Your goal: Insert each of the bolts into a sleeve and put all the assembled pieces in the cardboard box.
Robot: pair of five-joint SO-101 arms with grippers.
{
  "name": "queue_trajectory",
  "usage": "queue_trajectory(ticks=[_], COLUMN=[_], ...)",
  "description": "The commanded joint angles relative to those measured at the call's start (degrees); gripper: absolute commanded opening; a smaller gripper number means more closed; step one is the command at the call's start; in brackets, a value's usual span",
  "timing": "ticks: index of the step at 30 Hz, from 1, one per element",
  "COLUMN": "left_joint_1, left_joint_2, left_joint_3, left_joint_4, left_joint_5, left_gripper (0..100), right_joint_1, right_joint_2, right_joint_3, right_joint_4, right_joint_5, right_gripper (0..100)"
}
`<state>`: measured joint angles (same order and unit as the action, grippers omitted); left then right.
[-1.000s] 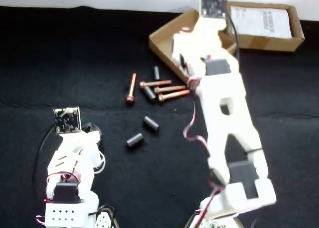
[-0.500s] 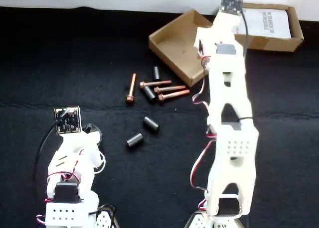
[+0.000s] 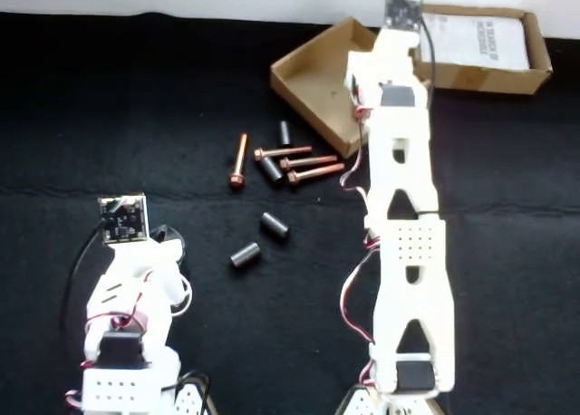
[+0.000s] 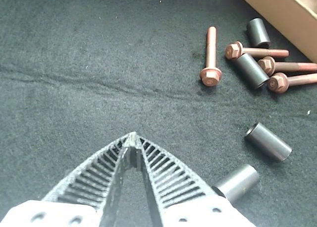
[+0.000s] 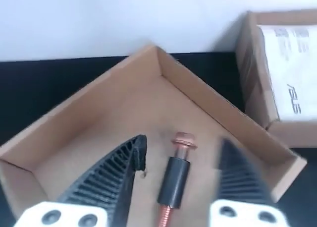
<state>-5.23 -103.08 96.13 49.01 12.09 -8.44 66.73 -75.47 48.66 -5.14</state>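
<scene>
Now copper bolt (image 5: pixel 183 141) w/ black sleeve (image 5: pixel 174 177)

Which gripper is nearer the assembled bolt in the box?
Right. The right gripper hangs open over the assembled bolt in the cardboard box; the left gripper, shut, is outside the box, short of the loose sleeves.

coppery metal bolts (image 4: pixel 210 56), matt black sleeves (image 4: pixel 268 141), cardboard box (image 3: pixel 317 80)
</scene>
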Motion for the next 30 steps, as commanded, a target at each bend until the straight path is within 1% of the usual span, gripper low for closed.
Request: queue_trajectory(ticks=[1,4,7,11,13,22,25,30], left_joint_1=[-0.75,-0.75,-0.75,-0.75,-0.75,-0.75,-0.75,-0.75], left_joint_2=[-0.22,-0.22,-0.22,-0.22,-0.22,-0.22,-0.22,-0.22], left_joint_3=[1.01,1.01,1.01,1.01,1.01,1.01,1.01,1.01], left_joint_4=[0.09,0.62,0.70,0.79,0.79,0.79,0.79,0.88], left_joint_5=[-0.18,-0.18,-0.18,-0.18,-0.18,-0.18,-0.18,-0.18], left_gripper=[1,1,1,1,1,1,1,1], right_joint_1=[-1.54,-2.59,-4.70,-7.43,-9.01,-10.86,-11.82,-14.64], right_joint_2=[-1.10,-1.10,-1.63,-7.60,-10.07,-16.22,-22.11,-37.23], right_joint_3=[-9.10,-18.68,-26.86,-25.71,-25.45,-23.25,-13.67,11.82], right_joint_4=[6.20,16.40,30.37,47.60,52.70,52.62,52.62,52.44], right_joint_5=[3.52,3.87,3.69,3.69,3.69,3.69,3.69,3.87], right_gripper=[32.9,32.9,32.9,32.9,32.9,32.9,32.9,32.9])
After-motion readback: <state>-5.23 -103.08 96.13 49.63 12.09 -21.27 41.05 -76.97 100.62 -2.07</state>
